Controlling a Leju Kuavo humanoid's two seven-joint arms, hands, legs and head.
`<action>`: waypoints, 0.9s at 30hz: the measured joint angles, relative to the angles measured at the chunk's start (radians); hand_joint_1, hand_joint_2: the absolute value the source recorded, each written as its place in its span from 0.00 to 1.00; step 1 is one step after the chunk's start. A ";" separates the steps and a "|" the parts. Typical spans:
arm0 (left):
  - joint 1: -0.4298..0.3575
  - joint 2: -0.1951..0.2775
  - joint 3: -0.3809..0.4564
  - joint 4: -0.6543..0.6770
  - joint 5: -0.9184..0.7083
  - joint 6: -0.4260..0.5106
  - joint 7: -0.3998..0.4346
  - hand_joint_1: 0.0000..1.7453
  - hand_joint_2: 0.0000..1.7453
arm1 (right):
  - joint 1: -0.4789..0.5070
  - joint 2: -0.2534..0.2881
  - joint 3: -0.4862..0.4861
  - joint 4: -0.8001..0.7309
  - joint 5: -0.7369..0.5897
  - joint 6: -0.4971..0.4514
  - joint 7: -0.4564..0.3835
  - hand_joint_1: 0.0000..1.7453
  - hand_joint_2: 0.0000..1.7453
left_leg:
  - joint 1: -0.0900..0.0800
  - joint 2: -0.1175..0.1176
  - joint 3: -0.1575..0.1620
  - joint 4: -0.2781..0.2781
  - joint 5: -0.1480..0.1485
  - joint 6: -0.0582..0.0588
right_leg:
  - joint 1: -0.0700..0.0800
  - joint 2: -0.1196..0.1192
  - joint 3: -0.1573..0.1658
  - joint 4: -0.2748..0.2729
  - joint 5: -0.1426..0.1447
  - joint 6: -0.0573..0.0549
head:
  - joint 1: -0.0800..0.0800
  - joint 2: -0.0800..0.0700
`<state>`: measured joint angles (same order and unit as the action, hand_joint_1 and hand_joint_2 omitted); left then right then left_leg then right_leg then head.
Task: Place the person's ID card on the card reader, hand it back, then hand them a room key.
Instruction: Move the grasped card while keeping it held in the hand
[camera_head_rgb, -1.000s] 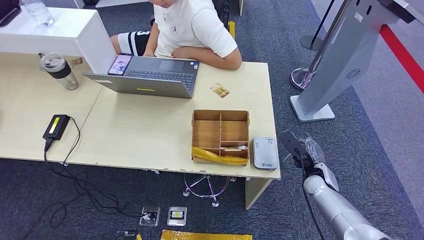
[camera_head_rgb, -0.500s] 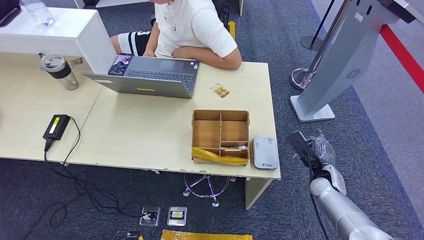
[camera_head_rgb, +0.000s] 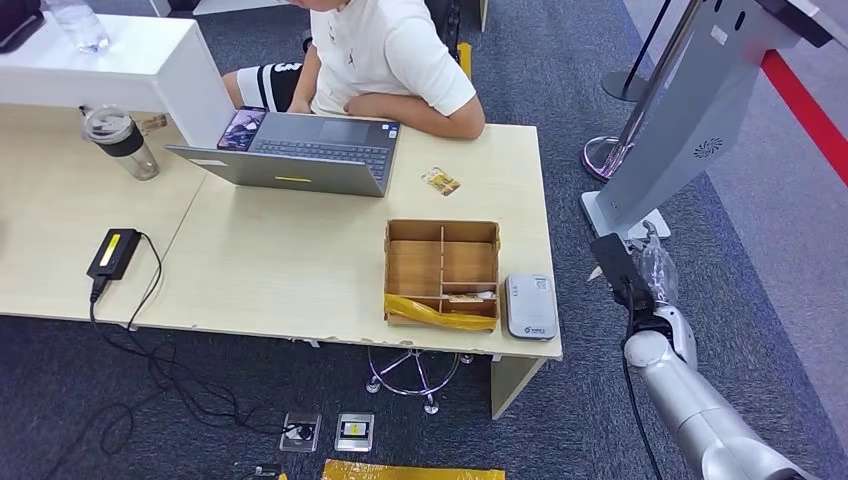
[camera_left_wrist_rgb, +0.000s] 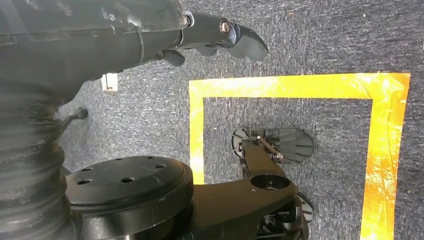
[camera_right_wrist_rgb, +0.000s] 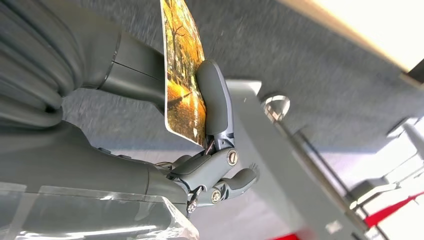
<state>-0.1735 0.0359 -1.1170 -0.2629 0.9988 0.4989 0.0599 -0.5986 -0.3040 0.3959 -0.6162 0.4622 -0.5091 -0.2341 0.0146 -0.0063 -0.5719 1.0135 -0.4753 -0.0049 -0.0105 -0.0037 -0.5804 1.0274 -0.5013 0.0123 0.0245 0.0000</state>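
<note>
laptop (camera_head_rgb: 300, 150) open on desk (camera_head_rgb: 260, 270); wooden tray (camera_head_rgb: 441, 272) mid-desk; black adapter (camera_head_rgb: 112, 253) left

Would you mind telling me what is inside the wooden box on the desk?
The wooden box has several compartments. The back ones look empty. Along the front lies a yellow wrapper, with a small card-like item beside it. What lies under the wrapper is hidden.

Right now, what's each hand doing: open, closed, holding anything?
Left hand: hangs over the floor, nothing in it, fingers look loosely apart.
Right hand: holds a card with an orange picture, pinched by a finger.
</note>
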 joint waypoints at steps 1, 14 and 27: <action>0.000 -0.001 0.000 0.000 0.001 0.000 0.000 0.00 1.00 | 0.000 0.003 -0.001 -0.012 0.000 0.014 0.001 1.00 1.00 | 0.000 0.000 0.000 0.000 0.000 0.000 | 0.000 0.000 0.000 0.000 0.000 0.000 | 0.000 0.000; -0.001 -0.007 -0.002 0.003 0.007 0.000 0.000 0.00 1.00 | -0.010 0.038 0.000 -0.097 0.012 0.078 0.013 1.00 1.00 | 0.000 0.000 0.000 0.000 0.000 0.000 | 0.000 0.000 0.000 0.000 0.000 0.000 | 0.000 0.000; -0.001 -0.021 -0.003 0.005 0.022 0.021 0.007 0.00 1.00 | -0.013 0.062 0.028 -0.053 0.023 0.141 0.042 1.00 1.00 | 0.000 0.000 0.000 0.000 0.000 0.000 | 0.000 0.000 0.000 0.000 0.000 0.000 | 0.000 0.000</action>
<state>-0.1740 0.0150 -1.1202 -0.2579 1.0209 0.5195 0.0666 -0.6116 -0.2420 0.4238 -0.6697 0.4850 -0.3680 -0.1923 0.0146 -0.0068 -0.5718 1.0135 -0.4753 -0.0049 -0.0105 -0.0040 -0.5806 1.0273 -0.5013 0.0122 0.0245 0.0000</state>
